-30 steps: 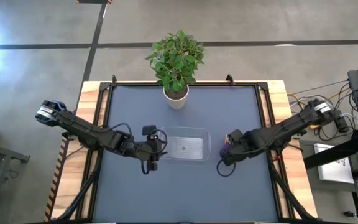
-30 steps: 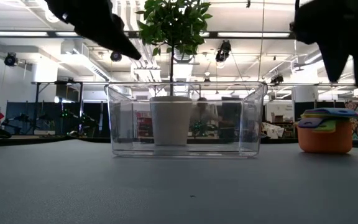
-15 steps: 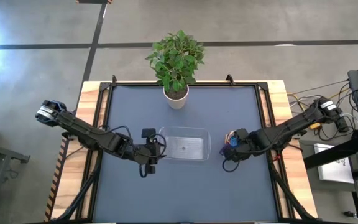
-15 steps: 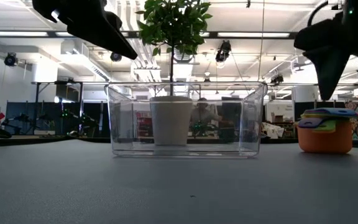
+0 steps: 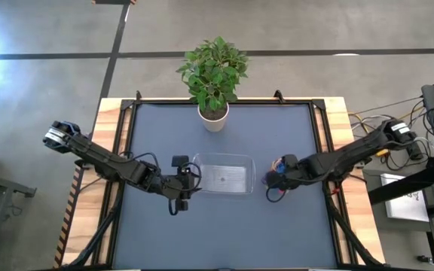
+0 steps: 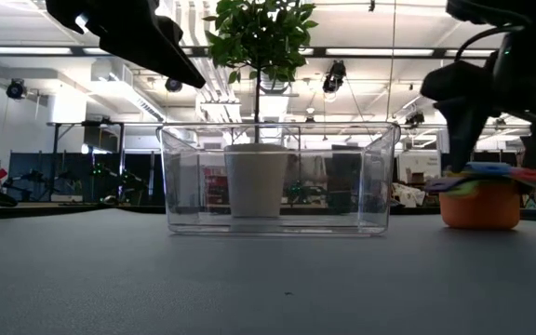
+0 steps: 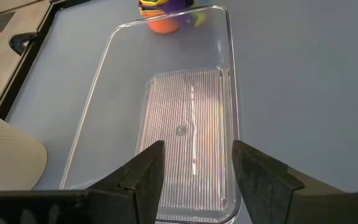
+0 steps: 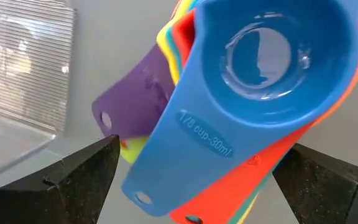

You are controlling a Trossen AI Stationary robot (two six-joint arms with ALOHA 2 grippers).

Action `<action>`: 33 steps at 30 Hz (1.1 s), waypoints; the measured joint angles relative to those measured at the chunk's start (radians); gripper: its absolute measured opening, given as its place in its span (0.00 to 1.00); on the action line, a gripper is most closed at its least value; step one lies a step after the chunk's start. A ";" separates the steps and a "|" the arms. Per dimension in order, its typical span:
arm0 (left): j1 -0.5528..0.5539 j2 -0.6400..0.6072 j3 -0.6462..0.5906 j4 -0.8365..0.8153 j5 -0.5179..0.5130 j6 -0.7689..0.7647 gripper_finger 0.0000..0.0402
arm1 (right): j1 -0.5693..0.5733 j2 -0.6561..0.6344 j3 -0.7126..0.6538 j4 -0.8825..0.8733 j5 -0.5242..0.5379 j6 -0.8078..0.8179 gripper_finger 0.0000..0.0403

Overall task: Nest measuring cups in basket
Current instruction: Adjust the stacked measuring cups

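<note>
Measuring cups (image 8: 253, 81) sit already nested in one stack, blue on top, on the counter (image 5: 224, 233) just beside the right end of the basket (image 5: 223, 175), not inside it. Your right tool (image 5: 275, 178) is right at the stack, its fingers spread wide to either side of the cups without clamping them. Your left tool (image 5: 184, 183) hovers at the basket's left end, fingers apart and empty. You see the basket is bare inside. A potted plant (image 5: 213, 75) stands at the counter's far edge. The counter is dark blue-grey with wooden borders; beyond it lies a lit workshop with benches and ceiling lights
</note>
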 joint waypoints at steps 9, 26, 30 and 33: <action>0.000 0.000 0.004 0.046 0.025 0.001 0.42 | -0.015 0.052 0.039 0.008 0.018 -0.021 0.96; -0.005 0.000 0.008 0.048 0.032 -0.014 0.42 | -0.019 -0.156 0.031 -0.260 0.113 0.203 0.96; -0.005 0.000 0.008 0.048 0.032 0.001 0.42 | -0.036 -0.171 0.011 -0.245 0.113 0.221 0.96; -0.005 0.000 0.008 0.049 0.032 0.002 0.42 | -0.059 -0.154 0.004 -0.240 0.112 0.221 0.96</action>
